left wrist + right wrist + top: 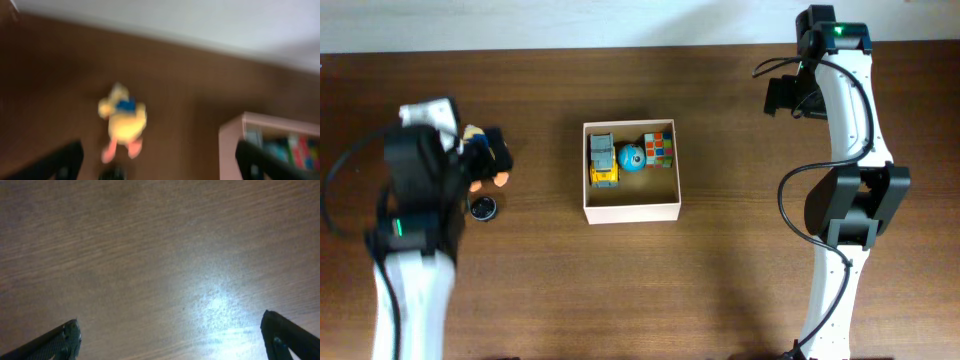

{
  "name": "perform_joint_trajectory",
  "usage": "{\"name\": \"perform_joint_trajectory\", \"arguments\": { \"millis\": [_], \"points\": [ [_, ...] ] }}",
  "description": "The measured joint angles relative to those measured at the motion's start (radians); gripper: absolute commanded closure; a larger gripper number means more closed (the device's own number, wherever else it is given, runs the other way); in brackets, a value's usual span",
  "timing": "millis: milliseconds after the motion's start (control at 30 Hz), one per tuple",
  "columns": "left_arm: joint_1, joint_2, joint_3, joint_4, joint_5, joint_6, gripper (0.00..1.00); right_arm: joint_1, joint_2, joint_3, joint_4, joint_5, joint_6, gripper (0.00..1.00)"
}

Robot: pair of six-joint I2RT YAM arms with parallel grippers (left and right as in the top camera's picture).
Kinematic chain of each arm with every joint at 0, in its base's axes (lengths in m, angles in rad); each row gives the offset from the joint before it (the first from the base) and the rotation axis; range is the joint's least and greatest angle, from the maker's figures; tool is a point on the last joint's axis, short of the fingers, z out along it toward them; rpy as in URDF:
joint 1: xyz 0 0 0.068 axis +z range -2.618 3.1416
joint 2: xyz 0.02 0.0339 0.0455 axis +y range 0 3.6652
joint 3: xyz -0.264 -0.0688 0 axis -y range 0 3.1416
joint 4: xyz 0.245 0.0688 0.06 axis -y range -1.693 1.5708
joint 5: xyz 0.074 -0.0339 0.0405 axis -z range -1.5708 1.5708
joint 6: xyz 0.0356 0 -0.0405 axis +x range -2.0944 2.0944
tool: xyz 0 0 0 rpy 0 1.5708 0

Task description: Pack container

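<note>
container [632, 212] seems light, thin-walled, crushable, best gripped at its 6 o'clock wall; left fingers [65, 159] and right fingers [62, 341] apart.

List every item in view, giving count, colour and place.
container: one, white outside and tan inside, table centre
toy truck: one, yellow and grey, inside the container, left side
ball: one, blue, inside the container, between truck and cube
puzzle cube: one, multicoloured, inside the container, back right corner
duck toy: one, yellow with orange feet, on the table left of the container
small round object: one, black, beside the duck toy, too small to identify
table: one, dark brown wood
left gripper: one, black, open, near the duck toy
right gripper: one, black, open, over bare table
</note>
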Motion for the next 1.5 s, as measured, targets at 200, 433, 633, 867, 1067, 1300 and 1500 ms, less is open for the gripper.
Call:
{"name": "perform_joint_trajectory", "arguments": {
  "millis": [200,433,633,867,1067,1300,1500],
  "points": [
    [0.011,0.266,0.270,-0.183,0.008,0.004,0.01,0.000,0.000,0.000,0.000,0.000,0.000,0.01],
    [0.012,0.336,0.297,-0.267,0.036,0.006,0.01,0.000,0.000,0.000,0.000,0.000,0.000,0.01],
    [0.012,0.354,0.299,-0.428,0.064,0.007,0.01,0.000,0.000,0.000,0.000,0.000,0.000,0.01],
    [0.028,0.435,0.299,-0.467,0.025,0.006,0.01,0.000,0.000,0.000,0.000,0.000,0.000,0.01],
    [0.095,0.593,0.300,-0.341,-0.023,0.006,0.01,0.000,0.000,0.000,0.000,0.000,0.000,0.01],
    [0.113,0.647,0.301,-0.069,-0.040,-0.009,0.05,0.000,0.000,0.000,0.000,0.000,0.000,0.01],
    [0.113,0.647,0.304,0.024,-0.043,-0.015,0.09,0.000,0.000,0.000,0.000,0.000,0.000,0.01]
  ]
}}
